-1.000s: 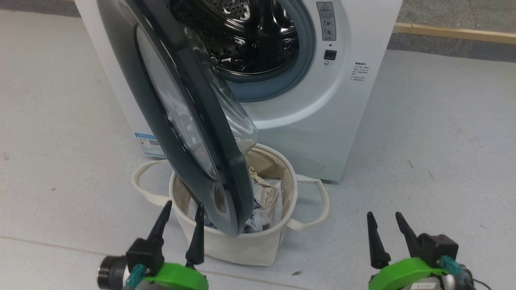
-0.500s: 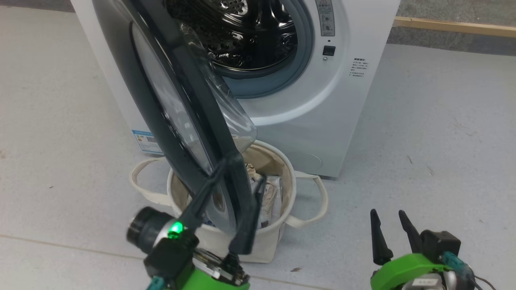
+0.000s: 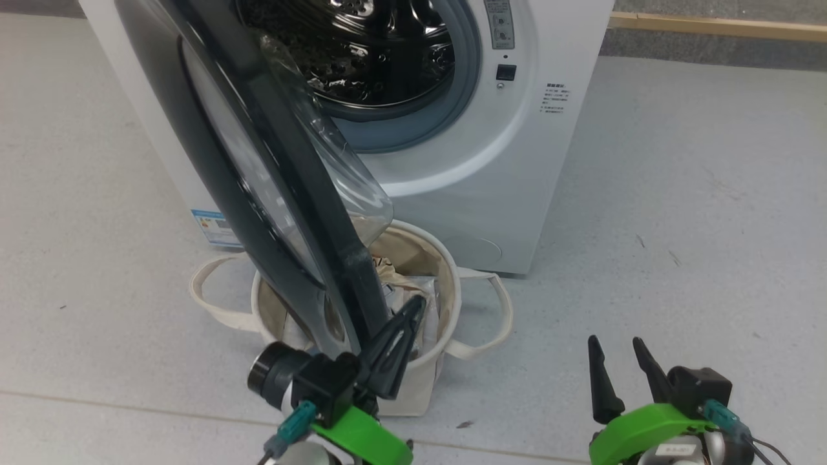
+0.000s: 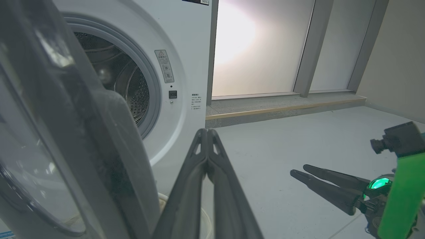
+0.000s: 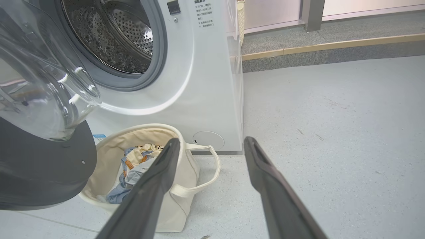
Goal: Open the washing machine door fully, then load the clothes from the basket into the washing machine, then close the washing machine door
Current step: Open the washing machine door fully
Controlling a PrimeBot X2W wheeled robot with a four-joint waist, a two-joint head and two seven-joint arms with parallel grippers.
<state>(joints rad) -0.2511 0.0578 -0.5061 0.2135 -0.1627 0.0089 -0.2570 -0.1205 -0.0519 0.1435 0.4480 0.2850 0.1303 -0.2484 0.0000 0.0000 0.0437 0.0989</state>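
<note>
The washing machine [image 3: 517, 168] stands with its steel drum [image 3: 375, 45] showing. The washing machine door [image 3: 271, 194] hangs partly open, edge-on to me, its black rim over the basket [image 3: 452, 284]. Light-blue and cream clothes [image 5: 132, 166] lie in the cream basket [image 5: 109, 146]. My left gripper [image 3: 413, 307] is shut with nothing between its fingers, just right of the door's lower rim and above the basket. In the left wrist view its joined fingertips [image 4: 206, 132] point past the door [image 4: 83, 139]. My right gripper [image 3: 614, 345] is open, low to the right of the basket, apart from it.
Grey floor spreads to the right of the machine. A raised step with a wooden strip [image 3: 711, 26] runs along the back right, with frosted panels [image 4: 259, 46] above it. The basket's looped handles [image 3: 207, 303] stick out on both sides.
My left gripper rose from the lower left, came in beside the door's lower rim and shut its fingers. The head camera shifted a little. The right gripper stayed put.
</note>
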